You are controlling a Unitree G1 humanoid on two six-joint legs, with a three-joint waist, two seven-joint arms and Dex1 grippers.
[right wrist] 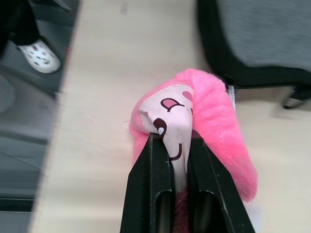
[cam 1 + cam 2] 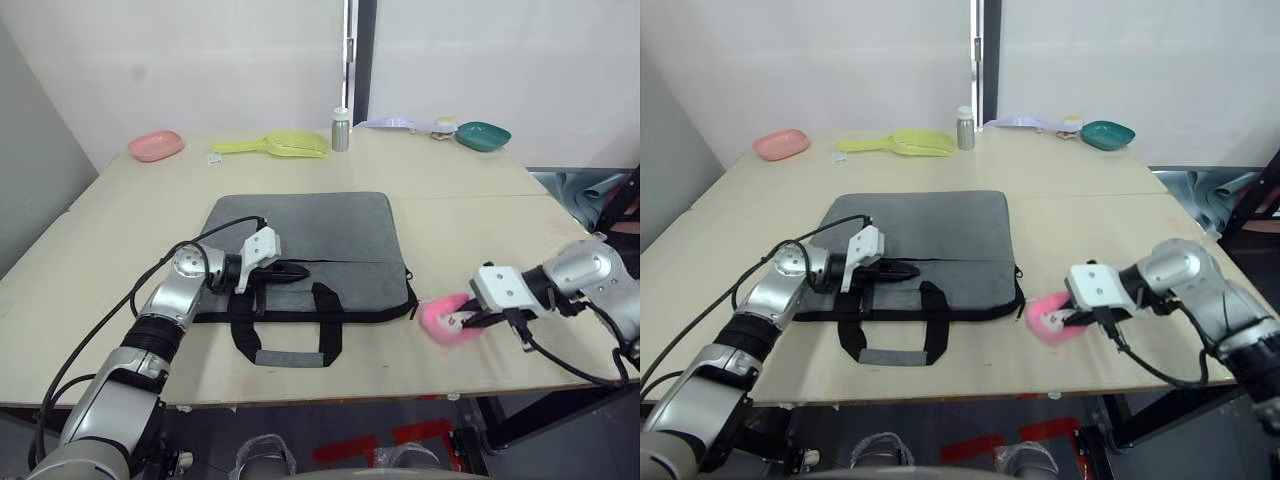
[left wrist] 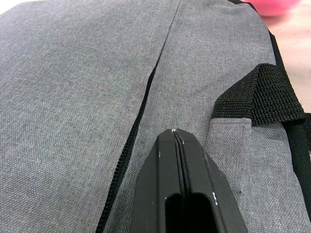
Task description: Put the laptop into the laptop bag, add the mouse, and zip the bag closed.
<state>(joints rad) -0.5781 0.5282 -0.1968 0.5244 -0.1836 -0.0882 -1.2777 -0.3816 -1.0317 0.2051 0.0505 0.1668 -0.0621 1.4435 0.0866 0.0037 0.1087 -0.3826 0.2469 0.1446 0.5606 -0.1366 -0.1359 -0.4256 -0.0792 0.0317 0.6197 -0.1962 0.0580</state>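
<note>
Laptop bag (image 2: pixel 300 250) lies flat near the middle of the table (image 2: pixel 120 250), handle toward the robot. One grey fabric case, black edging, one strap handle (image 2: pixel 290 335) lying toward the table's near edge. Black zipper line (image 3: pixel 133 141) runs along the bag's top face.

Left gripper (image 2: pixel 292 271) rests over the bag's near half, just beside the zipper line, fingers pressed together with nothing between them. In the left wrist view the closed fingers (image 3: pixel 182 194) sit just above the grey fabric, zipper to one side, a black strap end (image 3: pixel 265 99) to the other.

Right gripper (image 2: pixel 468 322) is clamped on a pink plush toy (image 2: pixel 447 320), which sits on the table just off the bag's right near corner, close to the near edge. Right wrist view: both fingers (image 1: pixel 158 194) pinch the toy's pale printed face panel; bag edge (image 1: pixel 252 73) close beyond it.

Open room: wide bare tabletop left of the bag and behind it; a bare strip to the right.

Far edge count: one pink bowl (image 2: pixel 156 146), one yellow-green scoop (image 2: pixel 275 145), one small metal bottle (image 2: pixel 341 130), one teal bowl (image 2: pixel 483 135), one pale flat piece (image 2: pixel 395 123).
</note>
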